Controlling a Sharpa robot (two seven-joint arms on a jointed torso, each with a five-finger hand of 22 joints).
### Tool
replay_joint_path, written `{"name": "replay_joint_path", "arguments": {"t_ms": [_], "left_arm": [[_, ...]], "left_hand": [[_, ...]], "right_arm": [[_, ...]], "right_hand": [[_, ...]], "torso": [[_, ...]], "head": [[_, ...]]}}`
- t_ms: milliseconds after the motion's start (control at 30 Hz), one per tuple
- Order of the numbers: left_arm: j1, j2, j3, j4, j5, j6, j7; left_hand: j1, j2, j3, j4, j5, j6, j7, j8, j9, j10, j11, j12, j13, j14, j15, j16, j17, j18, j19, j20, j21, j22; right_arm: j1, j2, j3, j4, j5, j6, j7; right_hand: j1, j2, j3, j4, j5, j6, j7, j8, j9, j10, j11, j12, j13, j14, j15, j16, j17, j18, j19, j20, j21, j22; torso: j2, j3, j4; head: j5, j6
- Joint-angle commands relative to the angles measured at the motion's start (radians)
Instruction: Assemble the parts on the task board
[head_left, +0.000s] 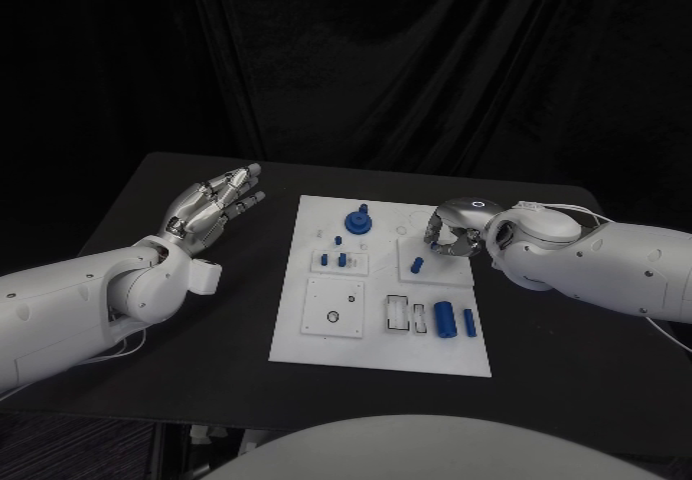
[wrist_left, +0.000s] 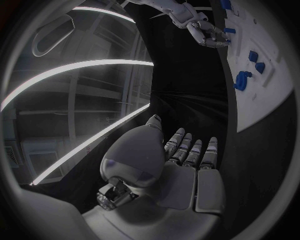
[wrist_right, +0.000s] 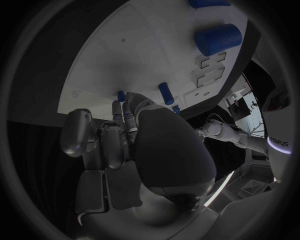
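Your right robot hand (head_left: 459, 232) hovers low over the far right part of the white board (head_left: 378, 345), fingers curled down toward a small blue peg (head_left: 417, 265) that lies on a raised square tile there. From the right wrist view the fingertips (wrist_right: 127, 116) sit close to a short blue peg (wrist_right: 121, 95), but you cannot tell whether they pinch anything or merely hang over it, so treat the grip as unconfirmed. Your left robot hand (head_left: 214, 207) rests apart from the board, over the bare black tabletop (head_left: 173, 170), fingers stretched out and spread, holding nothing. The rest of the parts wait on the board: a blue knob (head_left: 358, 221) stands upright near the far edge, two small pegs (head_left: 335, 260) stand in the left tile, and a thick blue cylinder (head_left: 446, 319) with a thinner one (head_left: 469, 322) beside it lies near the near right corner. The step in hand looks like picking up that peg by the right fingers. Do it well by lowering slowly, closing thumb and finger on the peg's middle so that it cannot swing, and lifting straight before you turn it. Keep the wrist clear of the upright knob nearby. Leave the left arm where it is unless the board begins to slide.
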Motion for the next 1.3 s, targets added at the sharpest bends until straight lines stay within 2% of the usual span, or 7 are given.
{"name": "replay_joint_path", "arguments": {"t_ms": [33,367,833,1100,1300], "left_arm": [[0.000,0.001,0.001,0.004,0.004,0.023,0.136],[0.000,-0.003,0.001,0.012,0.004,0.038,0.130],[0.000,-0.003,0.001,0.013,0.004,0.051,0.118],[0.000,-0.003,0.001,0.011,0.004,0.056,0.111],[0.000,-0.004,0.001,0.009,0.004,0.059,0.105]], "left_hand": [[0.001,0.006,-0.005,0.001,0.005,0.007,0.035,0.003,0.001,0.000,0.007,0.005,0.002,-0.004,0.001,0.004,0.000,0.014,-0.001,0.008,0.006,0.001],[0.010,0.009,-0.003,0.001,0.025,0.011,0.038,0.004,0.002,0.000,0.011,0.011,0.001,-0.003,0.009,0.010,0.001,0.013,0.000,0.014,0.009,0.002],[0.020,0.009,0.002,0.001,0.046,0.016,0.038,0.004,0.002,-0.001,0.010,0.017,0.001,0.000,0.022,0.024,0.003,0.008,0.004,0.017,0.014,0.005],[0.025,0.009,0.004,0.001,0.051,0.016,0.037,0.004,0.002,-0.003,0.008,0.019,0.001,0.003,0.032,0.032,0.004,0.003,0.008,0.018,0.018,0.007],[0.032,0.009,0.008,0.001,0.057,0.017,0.035,0.004,0.002,-0.004,0.005,0.023,0.001,0.009,0.048,0.046,0.005,-0.011,0.015,0.019,0.025,0.010]], "right_arm": [[-0.006,0.004,0.001,-0.009,-0.002,-0.026,0.002],[-0.018,0.012,0.001,-0.028,-0.002,-0.033,0.008],[-0.020,0.013,0.001,-0.035,-0.017,-0.031,-0.013],[-0.020,0.012,0.001,-0.034,-0.021,-0.069,0.007],[-0.020,0.009,0.001,-0.029,-0.021,-0.121,0.031]], "right_hand": [[0.009,0.002,0.008,-0.004,0.007,0.009,0.001,0.005,0.003,0.010,0.001,0.007,-0.002,0.031,-0.009,-0.004,0.035,0.017,-0.006,-0.005,-0.005,0.148],[0.017,0.008,0.017,-0.023,0.015,0.033,0.000,0.019,0.019,0.035,-0.006,0.017,-0.004,0.031,-0.015,-0.005,0.033,0.017,-0.006,-0.010,-0.004,0.148],[0.007,0.004,0.013,-0.029,0.012,0.034,-0.001,0.020,0.028,0.045,-0.009,0.022,-0.004,0.026,-0.017,-0.013,0.021,0.019,-0.011,-0.013,-0.016,0.145],[0.009,0.014,0.011,-0.047,0.012,0.059,-0.006,0.038,0.051,0.077,-0.020,0.046,0.006,0.028,-0.026,-0.012,0.022,0.018,-0.009,-0.020,-0.010,0.146],[0.008,0.021,0.006,-0.062,0.015,0.082,-0.016,0.056,0.078,0.113,-0.033,0.062,0.011,0.030,-0.037,-0.010,0.024,0.016,-0.005,-0.030,0.000,0.149]], "torso": [[0.000,-0.0003,0.0023],[0.001,-0.0004,0.0001],[0.001,0.0007,-0.0025],[0.000,0.0005,-0.0023],[-0.001,-0.0002,-0.0015]], "head": [[-0.002,0.000],[0.002,0.000],[0.004,0.000],[0.005,0.000],[0.009,0.000]]}}
